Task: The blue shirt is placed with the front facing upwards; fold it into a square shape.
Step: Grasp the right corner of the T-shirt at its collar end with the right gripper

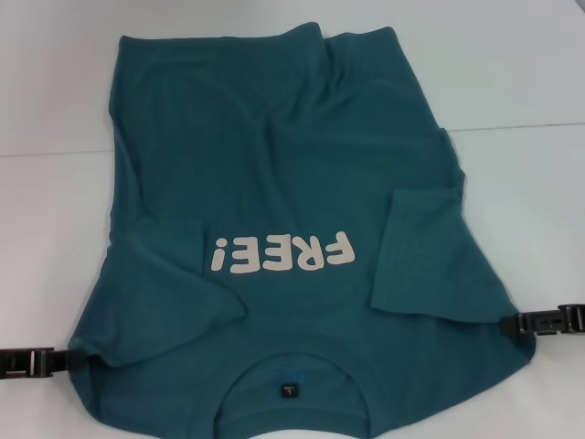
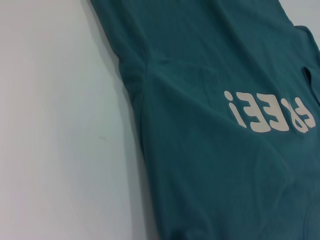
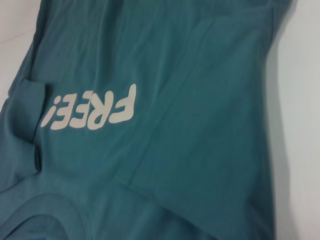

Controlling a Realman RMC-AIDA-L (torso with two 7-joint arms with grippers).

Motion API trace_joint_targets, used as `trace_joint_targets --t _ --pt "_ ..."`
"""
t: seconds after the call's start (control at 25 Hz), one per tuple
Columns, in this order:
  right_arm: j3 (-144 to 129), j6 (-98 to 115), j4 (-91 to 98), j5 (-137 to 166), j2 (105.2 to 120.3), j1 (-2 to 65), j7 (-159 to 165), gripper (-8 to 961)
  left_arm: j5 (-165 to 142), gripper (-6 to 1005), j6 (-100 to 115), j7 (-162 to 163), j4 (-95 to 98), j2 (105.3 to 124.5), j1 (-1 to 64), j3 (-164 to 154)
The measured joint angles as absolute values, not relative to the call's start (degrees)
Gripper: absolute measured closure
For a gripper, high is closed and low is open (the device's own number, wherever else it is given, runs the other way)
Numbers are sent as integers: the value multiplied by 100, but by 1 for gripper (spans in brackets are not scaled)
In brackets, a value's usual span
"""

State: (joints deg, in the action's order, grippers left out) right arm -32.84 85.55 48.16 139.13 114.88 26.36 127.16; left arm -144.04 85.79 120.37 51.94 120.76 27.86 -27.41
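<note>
Two black grippers sit at the shoulders of the dark teal-blue cotton T-shirt (image 1: 274,183), left gripper (image 1: 71,360) and right gripper (image 1: 510,323) each at a shoulder edge, apparently set to lift both together. Shirt lies front-up on the white desk (image 1: 55,110), both sleeves turned inward. Whether the fingers have hold of cloth, I cannot tell. Collar edge is cut off.

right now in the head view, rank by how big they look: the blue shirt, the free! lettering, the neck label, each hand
1. blue shirt
2. FREE! lettering
3. left hand and right hand: look alike, both partly cut off at the frame edges, so unranked
4. neck label
</note>
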Motion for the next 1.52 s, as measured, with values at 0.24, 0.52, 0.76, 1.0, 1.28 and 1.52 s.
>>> trace_joint_targets --t 0.24,0.52,0.76,1.0,1.28,1.52 --pt "-3450 8366 4816 13920 11566 2710 12698 44 -14404 991 8570 12034 5191 12076 2802 -2742" --pt "-3687 8205 4822 13923 11617 2765 12757 44 -14404 992 8569 12032 5184 12076 2804 -2742" --pt "-3685 8160 4825 13923 11610 2778 12767 44 -14404 992 8559 12032 5185 12076 2804 -2742" --pt "-3684 8121 4826 13925 11601 2786 12770 45 -14404 992 8552 12032 5186 12076 2804 -2742" --pt "-3678 8090 4835 14074 11625 2798 12786 45 -14404 992 8538 12032 5186 12076 2804 -2742" --pt "-3683 8078 4837 14077 11638 2797 12788 45 -14404 992 8534 12031 5177 12076 2804 -2742"
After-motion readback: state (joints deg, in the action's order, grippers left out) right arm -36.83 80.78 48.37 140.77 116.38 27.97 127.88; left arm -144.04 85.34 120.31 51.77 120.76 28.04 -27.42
